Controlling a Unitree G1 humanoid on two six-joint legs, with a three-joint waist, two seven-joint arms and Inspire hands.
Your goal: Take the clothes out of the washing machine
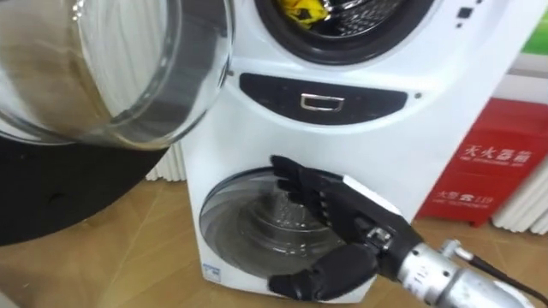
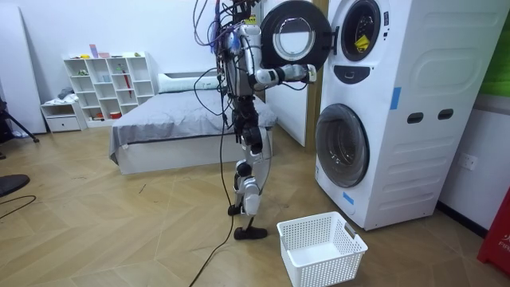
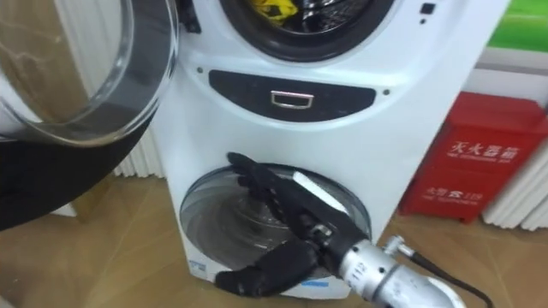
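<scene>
The robot is seen in the room view standing before a tall white washing machine tower (image 2: 398, 104) with two drums, one above the other, its right arm raised toward the machine. The upper drum's round glass door with a dark rim (image 1: 111, 68) is swung open to the robot's left and is cut off by the eye views' top and left edges.

A crumpled yellow piece of clothing (image 1: 304, 10) lies inside the open upper drum. It is cropped by the top edge of the eye views, so its full shape cannot be made out. Grey metal of the drum is glimpsed beside it.

The black right hand (image 1: 342, 210) is held out in front of the closed lower round door (image 1: 244, 227). Its fingers are straight and slightly spread, with the thumb set apart below, and nothing is held in it. Whether the fingertips touch the lower door's glass cannot be told. The hand hides part of that door.

Between the two drums a dark oval panel with a small silver handle (image 1: 322, 103) is seen. A red box (image 1: 497, 162) stands right of the machine, partly cut off. In the room view a white perforated plastic laundry basket (image 2: 323, 247) is set on the wooden floor near the machine's foot.
</scene>
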